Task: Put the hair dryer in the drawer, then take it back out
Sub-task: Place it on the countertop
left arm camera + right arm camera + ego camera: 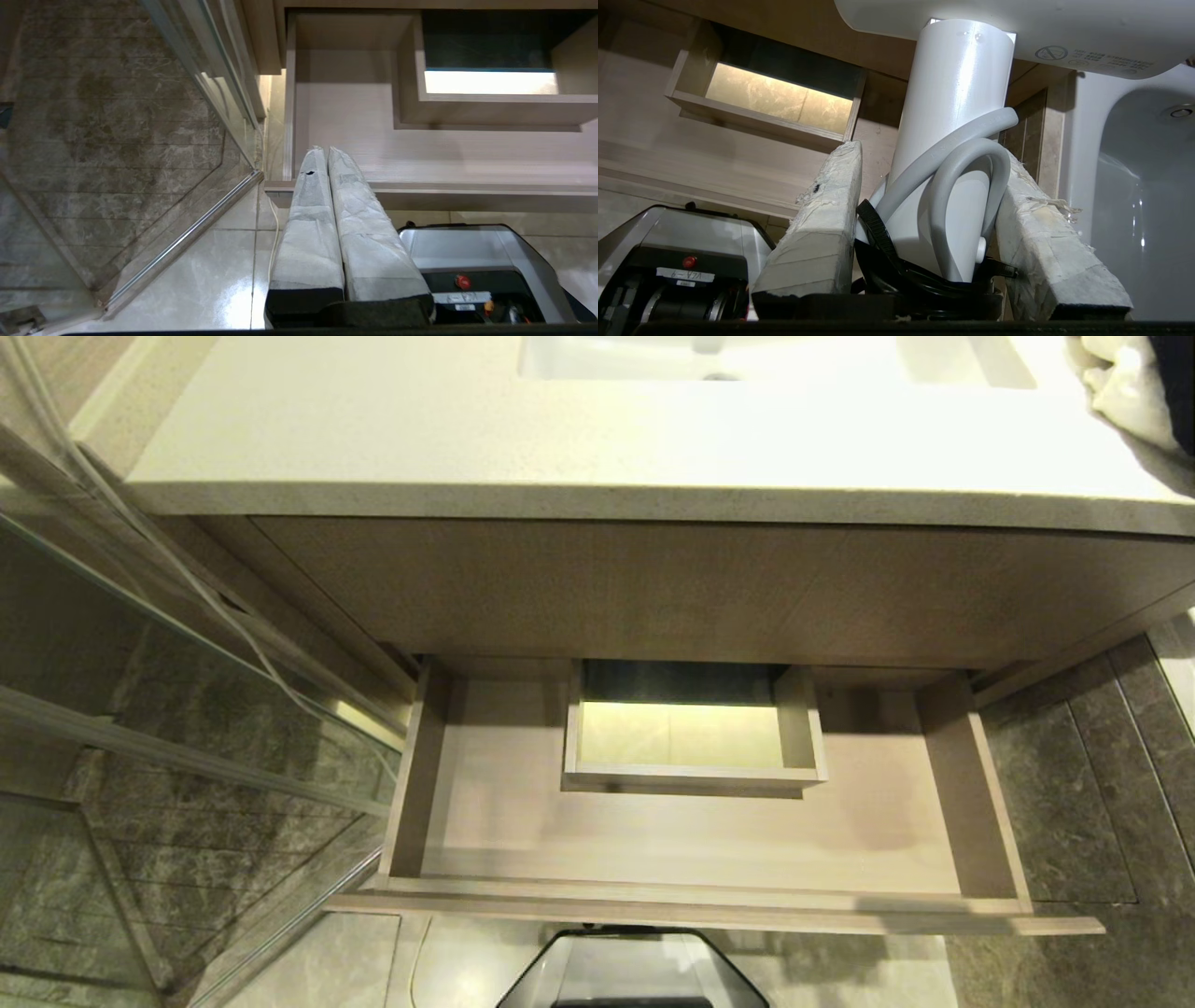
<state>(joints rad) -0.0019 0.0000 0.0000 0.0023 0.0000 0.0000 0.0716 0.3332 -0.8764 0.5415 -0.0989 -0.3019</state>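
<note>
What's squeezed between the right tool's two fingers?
The hair dryer: its handle and looped cord sit between the right tool's fingers, in the right wrist view.

Glare: overhead light washes out the surface (653, 439).
Shadow: cabinet front dims the drawer (691, 840).
Focus: fairly sharp in the right wrist view.

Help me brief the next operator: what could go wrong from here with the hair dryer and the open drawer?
1. The right tool grips the hair dryer by the handle with the cord pinched in; it might shift.
2. A loose cord loop could snag the drawer's front edge or the boxed cut-out.
3. The head view shows neither arm.
</note>
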